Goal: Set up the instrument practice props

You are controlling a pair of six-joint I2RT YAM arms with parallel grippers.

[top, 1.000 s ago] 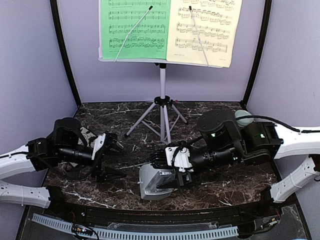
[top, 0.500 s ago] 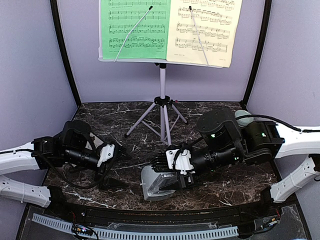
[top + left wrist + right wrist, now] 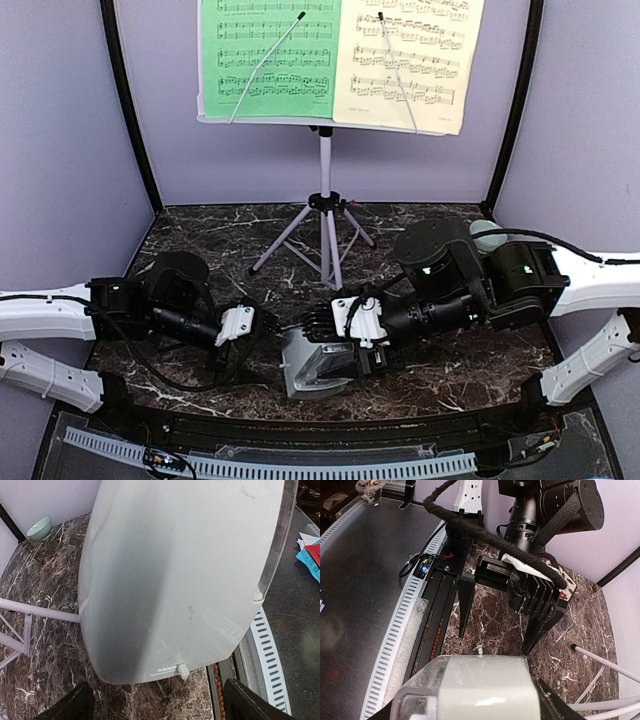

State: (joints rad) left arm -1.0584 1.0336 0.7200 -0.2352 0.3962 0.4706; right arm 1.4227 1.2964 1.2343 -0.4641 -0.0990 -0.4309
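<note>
Dark marbled surface (image 3: 200, 225) carries the white music stand (image 3: 324, 180) at the back, with a green sheet (image 3: 268, 55) and a yellow sheet (image 3: 410, 60) side by side on its rack. Near the front edge, the right pincer (image 3: 330, 348) is closed on the grey metronome (image 3: 312, 368), which is tipped on its side; it is held up off the surface. The left pincer (image 3: 494, 644) sits just left of it, fingers spread wide and holding nothing.
</note>
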